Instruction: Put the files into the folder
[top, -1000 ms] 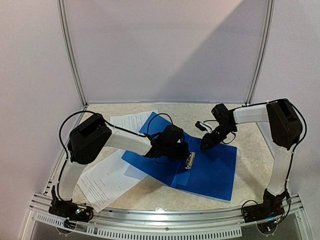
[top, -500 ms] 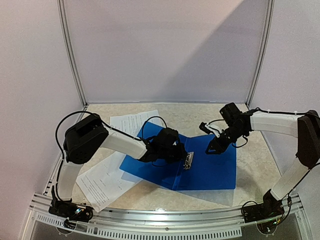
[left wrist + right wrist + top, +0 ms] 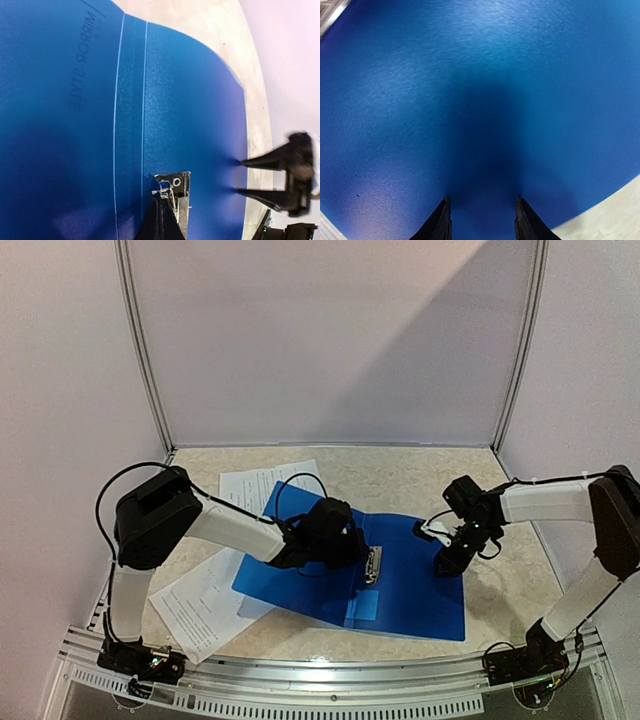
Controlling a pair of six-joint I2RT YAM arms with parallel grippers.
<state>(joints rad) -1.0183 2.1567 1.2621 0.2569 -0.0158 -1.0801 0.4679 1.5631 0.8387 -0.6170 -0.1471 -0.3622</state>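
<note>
folder (image 3: 410,575) bright blue all over, fine grainy texture, two thin pale lines down the spine, faint darker "mirror style" lettering on one cover, a lighter blue square patch near the front edge. clip (image 3: 172,182) silver metal. papers (image 3: 215,600) white with rows of tiny black text. table (image 3: 400,475) beige, speckled stone look. walls (image 3: 330,340) pale lilac-white. left arm (image 3: 235,530) and right arm (image 3: 540,502) white shells, black joints, black cables. left gripper (image 3: 161,205) black. right gripper (image 3: 481,220) black, dark shadow on the blue between its fingers.
</note>
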